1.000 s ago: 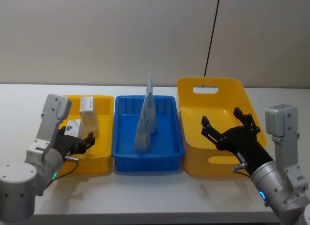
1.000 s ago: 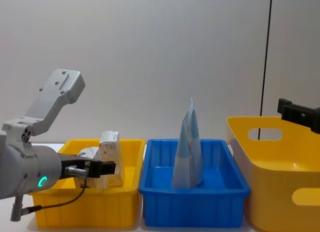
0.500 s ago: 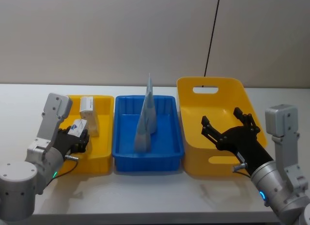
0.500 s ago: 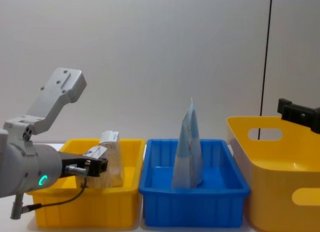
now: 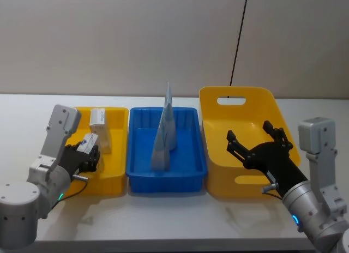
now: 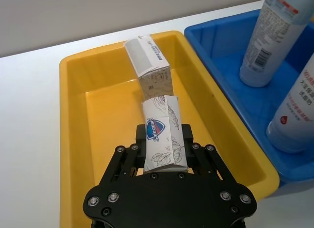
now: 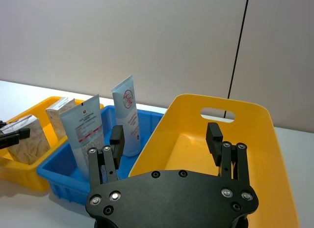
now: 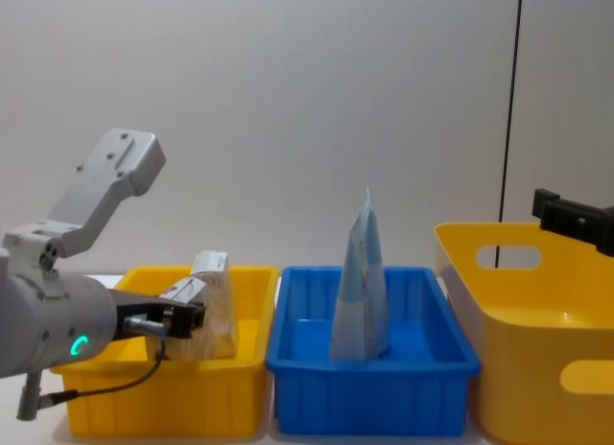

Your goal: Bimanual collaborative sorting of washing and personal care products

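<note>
In the head view, the left gripper is clamping the grey-white leaf-patterned small box over the near part of the small yellow bin. The box is sitting inside the rim, with bare floor lying between it and the bin's right wall. The small tan carton is standing farther back in the same bin. The blue bin is sitting just beside it, and the large yellow bin is sitting on the right. The right gripper is hovering over that bin's near part with its fingers spread wide, holding nothing. In the left wrist view, the two black fingers are pressing on the box's long sides. The box's long axis is running straight out from the gripper toward the carton, with its blue logo facing up. Its far end is reaching the carton's foot, and whether they touch cannot be told. Yellow floor is lying open on both sides. The white tube with red lettering and the pale blue tapered tube are standing in the blue bin. In the right wrist view, both tubes are standing upright with their flat crimped ends up, and the large bin's interior is lying bare below the spread fingers. In the chest view, the box is sitting at the left fingertips just above the small bin's rim, its far end tilting slightly upward in front of the carton.
</note>
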Controlling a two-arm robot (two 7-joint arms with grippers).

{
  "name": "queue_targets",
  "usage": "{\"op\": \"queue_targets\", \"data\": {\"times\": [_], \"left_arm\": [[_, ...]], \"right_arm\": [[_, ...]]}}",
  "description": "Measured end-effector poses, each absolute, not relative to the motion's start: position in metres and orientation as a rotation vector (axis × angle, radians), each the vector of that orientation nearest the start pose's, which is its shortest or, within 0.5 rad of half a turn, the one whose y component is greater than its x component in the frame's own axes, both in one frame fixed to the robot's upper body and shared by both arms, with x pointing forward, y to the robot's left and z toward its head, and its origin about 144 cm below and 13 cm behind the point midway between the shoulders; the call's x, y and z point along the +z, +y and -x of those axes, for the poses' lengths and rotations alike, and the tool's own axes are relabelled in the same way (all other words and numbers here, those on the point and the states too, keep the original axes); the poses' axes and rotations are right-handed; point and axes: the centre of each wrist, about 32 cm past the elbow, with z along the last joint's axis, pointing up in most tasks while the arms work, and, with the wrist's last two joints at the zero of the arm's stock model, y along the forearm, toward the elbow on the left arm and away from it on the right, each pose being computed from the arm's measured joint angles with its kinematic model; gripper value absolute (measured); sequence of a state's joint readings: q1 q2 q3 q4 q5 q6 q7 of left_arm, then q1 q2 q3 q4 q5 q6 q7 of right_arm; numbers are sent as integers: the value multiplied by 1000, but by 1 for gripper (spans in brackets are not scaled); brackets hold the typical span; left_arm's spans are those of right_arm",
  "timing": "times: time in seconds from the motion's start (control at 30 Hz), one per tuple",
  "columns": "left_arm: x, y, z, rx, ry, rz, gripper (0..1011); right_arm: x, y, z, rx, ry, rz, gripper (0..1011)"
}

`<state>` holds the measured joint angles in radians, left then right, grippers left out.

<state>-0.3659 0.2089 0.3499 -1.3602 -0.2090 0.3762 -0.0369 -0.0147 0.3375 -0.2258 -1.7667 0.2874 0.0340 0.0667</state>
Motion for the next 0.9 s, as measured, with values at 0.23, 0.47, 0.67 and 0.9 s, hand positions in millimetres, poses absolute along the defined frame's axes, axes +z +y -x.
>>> {"op": "queue_targets", "data": {"times": [0.23, 0.47, 0.67, 0.9], "left_arm": [[1193, 206, -542, 1204, 96, -281, 366], [1200, 220, -538, 1133, 45, -228, 366], [1210, 233, -534, 1066, -16, -191, 365], [1227, 250, -529, 966, -124, -144, 365]], "right_arm": [[1189, -237, -443, -1230, -75, -26, 1002], [1189, -237, -443, -1229, -75, -26, 1002], [1189, -237, -443, -1230, -75, -26, 1002], [1189, -237, -443, -1230, -75, -26, 1002]]}}
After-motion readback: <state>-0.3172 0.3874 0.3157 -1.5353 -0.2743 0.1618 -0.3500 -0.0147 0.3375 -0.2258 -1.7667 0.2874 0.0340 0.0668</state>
